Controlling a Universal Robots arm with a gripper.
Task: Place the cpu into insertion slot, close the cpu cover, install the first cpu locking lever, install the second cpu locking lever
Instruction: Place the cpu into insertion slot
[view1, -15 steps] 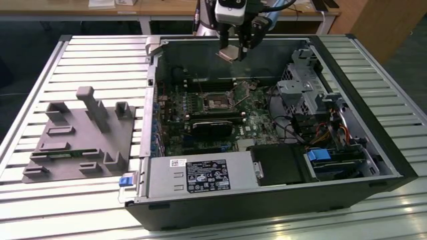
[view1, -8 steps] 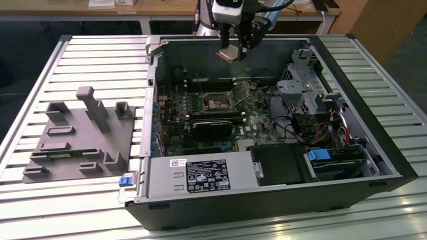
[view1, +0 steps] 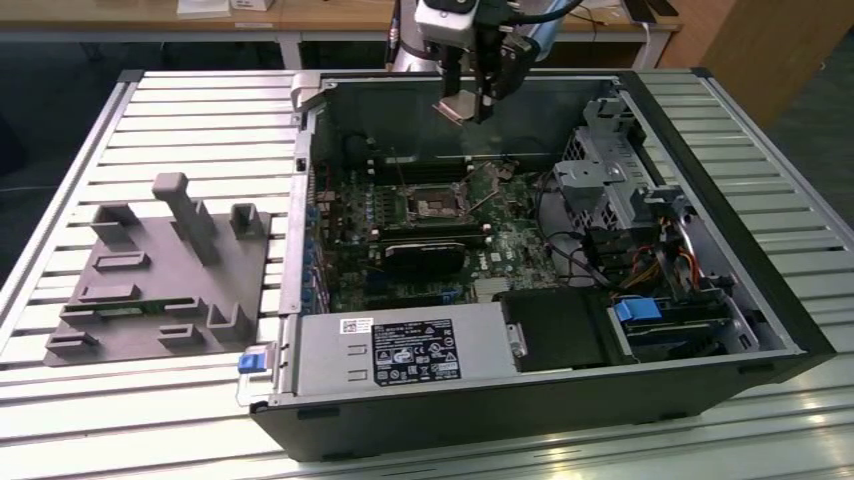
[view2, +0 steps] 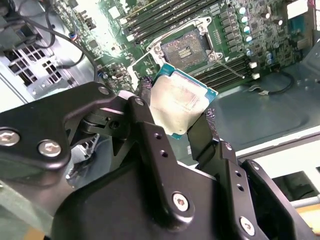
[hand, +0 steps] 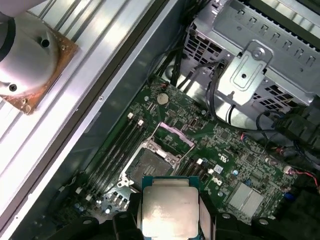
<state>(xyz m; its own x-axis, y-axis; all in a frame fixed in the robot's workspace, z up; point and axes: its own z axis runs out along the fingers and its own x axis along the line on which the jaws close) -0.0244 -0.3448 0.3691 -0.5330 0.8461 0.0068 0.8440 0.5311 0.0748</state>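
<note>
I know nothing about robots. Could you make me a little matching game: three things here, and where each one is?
Things:
1. cpu
2. insertion slot
3. grey holder plate

Places:
A. empty, on the green board
B. on the slatted table, outside the computer case
C. clamped between the fingers

Pairs: 1-C, 2-A, 3-B.
</note>
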